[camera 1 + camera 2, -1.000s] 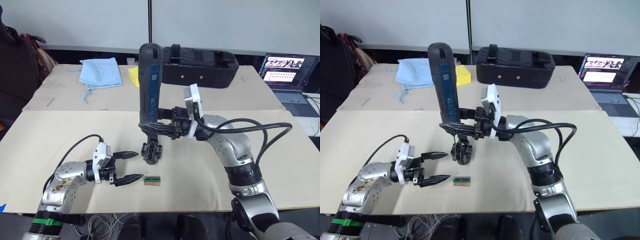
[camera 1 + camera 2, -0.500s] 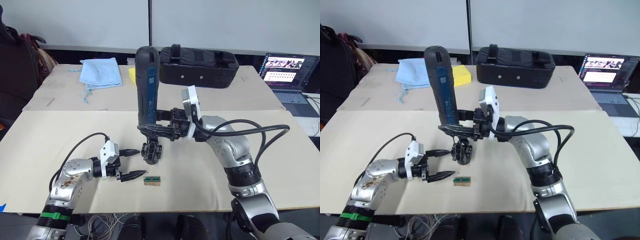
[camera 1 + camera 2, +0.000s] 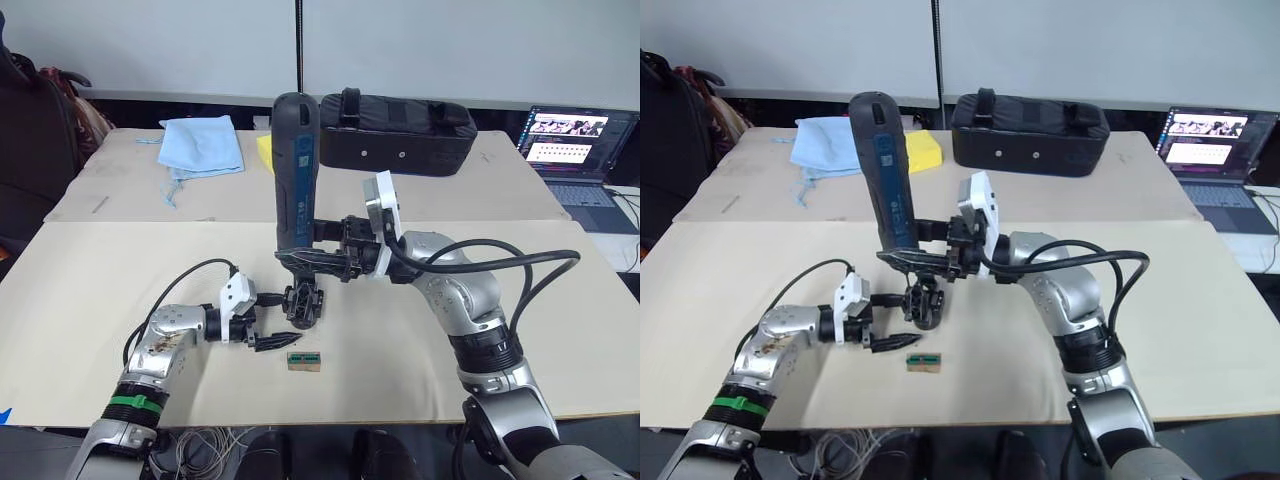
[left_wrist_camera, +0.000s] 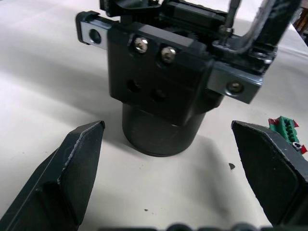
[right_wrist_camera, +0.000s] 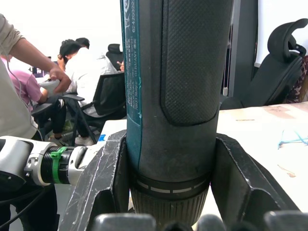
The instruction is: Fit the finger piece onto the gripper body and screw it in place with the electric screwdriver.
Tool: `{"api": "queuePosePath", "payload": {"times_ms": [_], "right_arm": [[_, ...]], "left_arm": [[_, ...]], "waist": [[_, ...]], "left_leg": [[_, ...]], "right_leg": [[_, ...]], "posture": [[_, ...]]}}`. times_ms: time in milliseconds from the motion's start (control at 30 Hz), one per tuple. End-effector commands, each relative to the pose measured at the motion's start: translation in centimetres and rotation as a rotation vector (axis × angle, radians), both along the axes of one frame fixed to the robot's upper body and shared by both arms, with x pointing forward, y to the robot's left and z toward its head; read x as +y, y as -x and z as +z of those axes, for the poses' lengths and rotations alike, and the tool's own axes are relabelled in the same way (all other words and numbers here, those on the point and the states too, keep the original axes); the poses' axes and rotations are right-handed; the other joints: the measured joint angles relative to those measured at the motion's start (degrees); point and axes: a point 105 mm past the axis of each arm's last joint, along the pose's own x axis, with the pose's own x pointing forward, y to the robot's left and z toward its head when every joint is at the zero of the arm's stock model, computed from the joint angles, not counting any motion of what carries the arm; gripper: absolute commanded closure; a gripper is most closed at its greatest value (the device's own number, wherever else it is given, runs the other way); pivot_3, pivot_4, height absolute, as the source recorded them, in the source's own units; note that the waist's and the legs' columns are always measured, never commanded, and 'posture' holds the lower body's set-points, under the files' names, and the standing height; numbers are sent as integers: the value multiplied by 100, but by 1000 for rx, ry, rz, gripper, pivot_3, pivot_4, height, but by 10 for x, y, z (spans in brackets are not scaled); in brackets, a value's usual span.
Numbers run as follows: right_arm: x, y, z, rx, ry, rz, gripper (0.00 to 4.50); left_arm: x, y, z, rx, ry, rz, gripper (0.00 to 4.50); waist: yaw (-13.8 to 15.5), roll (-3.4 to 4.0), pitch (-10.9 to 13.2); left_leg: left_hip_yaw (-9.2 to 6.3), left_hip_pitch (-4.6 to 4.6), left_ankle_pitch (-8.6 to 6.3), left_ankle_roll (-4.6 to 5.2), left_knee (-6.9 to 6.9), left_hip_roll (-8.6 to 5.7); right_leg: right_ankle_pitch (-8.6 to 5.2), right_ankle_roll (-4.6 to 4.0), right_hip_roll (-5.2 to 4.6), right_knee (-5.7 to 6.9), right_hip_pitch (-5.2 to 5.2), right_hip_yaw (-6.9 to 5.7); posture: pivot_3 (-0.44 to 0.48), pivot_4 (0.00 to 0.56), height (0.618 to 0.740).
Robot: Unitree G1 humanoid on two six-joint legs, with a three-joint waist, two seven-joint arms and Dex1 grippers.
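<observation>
Low in the frame, a small green-topped block (image 3: 304, 360) lies on the table (image 3: 90, 290). Just above it, the left gripper (image 3: 270, 320) is spread wide, its fingers flanking the gripper body (image 3: 303, 303) at centre without touching it. Above that, the right gripper (image 3: 305, 258) clamps the upright electric screwdriver (image 3: 296, 170), bit down onto the body.

The electric screwdriver (image 5: 173, 96) bears a small printed label, too blurred to read
</observation>
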Motion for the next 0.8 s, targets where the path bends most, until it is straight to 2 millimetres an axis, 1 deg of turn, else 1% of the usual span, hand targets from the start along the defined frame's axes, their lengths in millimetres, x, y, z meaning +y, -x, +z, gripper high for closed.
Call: {"api": "queuePosePath", "payload": {"times_ms": [33,333,800], "right_arm": [[-2,9,17,-84,-37,11,2575],[-3,10,17,-84,-37,6,2575],[-3,11,16,-82,-34,4,2575]], "left_arm": [[-7,-2,6,-22,4,-46,0],[-23,-7,7,-29,-4,-98,0],[-23,-11,-3,-19,-14,-93,0]], "waist": [[3,0,0],[4,-1,0],[4,-1,-1]], "left_leg": [[0,0,0,0,1,0],[0,0,0,1,4,-1],[-3,-1,0,1,9,-2]], "right_leg": [[0,0,0,0,0,0],[0,0,0,4,2,0],[0,0,0,8,2,1]], "posture": [[0,150,740],[0,150,740],[0,150,740]]}}
